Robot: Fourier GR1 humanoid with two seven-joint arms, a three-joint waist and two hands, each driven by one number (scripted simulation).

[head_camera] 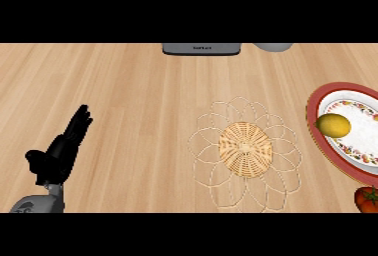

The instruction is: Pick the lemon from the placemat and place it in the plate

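The yellow lemon [333, 125] lies on the red-rimmed plate [317, 102] at the right edge, on its white floral inner part. No hand touches it. A woven wicker placemat [246, 149] with looping wire petals lies at the centre-right with nothing on it. My left hand [62, 150] rests at the lower left, fingers straight and pointing up, holding nothing. My right hand does not show in the view.
A grey appliance [202, 48] sits at the far edge of the wooden counter, with a pale round object [274, 47] beside it. A red tomato-like thing [368, 199] pokes in at the lower right corner, just below the plate.
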